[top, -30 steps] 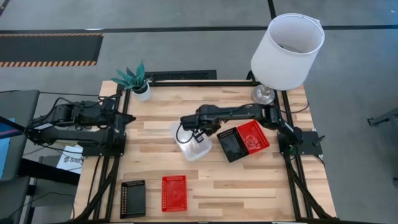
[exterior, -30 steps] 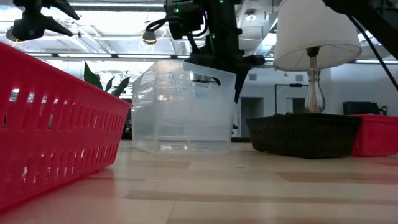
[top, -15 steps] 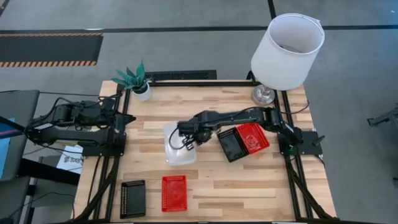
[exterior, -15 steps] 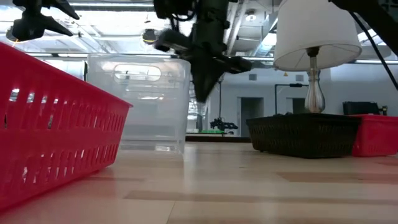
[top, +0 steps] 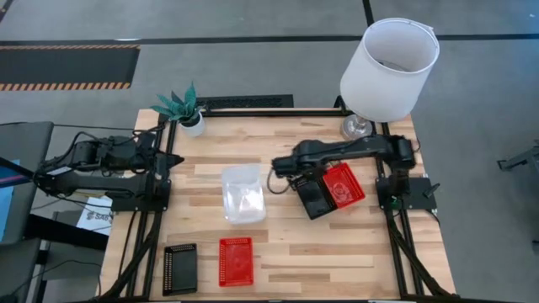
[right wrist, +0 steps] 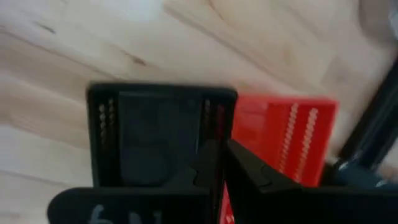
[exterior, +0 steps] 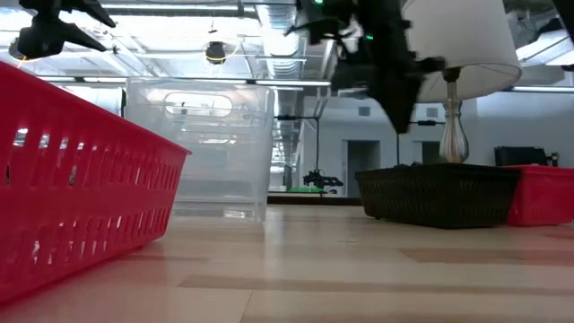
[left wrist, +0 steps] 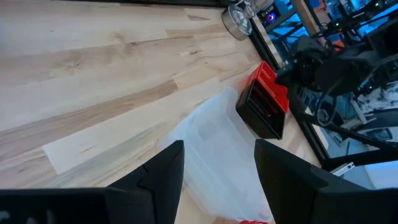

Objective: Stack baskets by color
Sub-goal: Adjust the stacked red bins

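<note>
Step in hand (judged): the black basket at 3 o'clock is to be gripped for stacking. The wall should be taken squarely. The neighbouring red basket should not be caught, since the two lie side by side, seemingly touching. A straight lift is advised, so that the red one is not dragged.

Desk [top: 337, 252]: pale wood, framed in black rails. Lamp [top: 389, 59] noted at 1 o'clock.

Baskets, all but the clear one shallow, with perforated walls:
- Clear basket [top: 242, 194] stood upright near desk centre, alone.
- Black basket [top: 313, 200] and red basket [top: 344, 185] at 3 o'clock, both angled to the desk edge.
- Second red basket [top: 236, 260] and second black basket [top: 179, 268] at 7 o'clock, near each other, not touching.

No colour is yet seen stacked.

Right hand [top: 286, 171]: moving above the black basket's edge beside the red one. The fingers are drawn narrow, almost together. Nothing is held.

Left hand [left wrist: 217, 146]: parked at 9 o'clock of the desk. The fingers are apart and empty.
</note>
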Tool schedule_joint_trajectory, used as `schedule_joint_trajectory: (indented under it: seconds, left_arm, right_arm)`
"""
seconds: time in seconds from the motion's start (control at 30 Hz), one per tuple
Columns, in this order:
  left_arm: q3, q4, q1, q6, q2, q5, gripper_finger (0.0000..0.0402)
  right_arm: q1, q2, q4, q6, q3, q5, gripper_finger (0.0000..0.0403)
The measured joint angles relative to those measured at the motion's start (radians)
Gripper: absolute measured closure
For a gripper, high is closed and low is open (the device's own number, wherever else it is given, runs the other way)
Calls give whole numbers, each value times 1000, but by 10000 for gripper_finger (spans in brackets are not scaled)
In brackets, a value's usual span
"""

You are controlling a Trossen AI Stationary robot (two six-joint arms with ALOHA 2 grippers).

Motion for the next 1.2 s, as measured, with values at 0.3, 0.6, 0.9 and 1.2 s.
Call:
schedule_joint_trajectory:
  seconds: [0.3,0.6,0.9,1.2]
  left_arm:
    - [0,0,0,1,0,-17,219]
    - [0,-4,0,1,0,-18,219]
    - [0,-8,0,2,0,-19,219]
    - [0,-8,0,2,0,-19,219]
  right_arm:
    - [42,-239,12,198,-350,-50,389]
    - [130,-228,228,310,-496,-181,391]
    - [144,-177,479,339,-496,-276,394]
    - [112,-179,605,352,-495,-257,392]
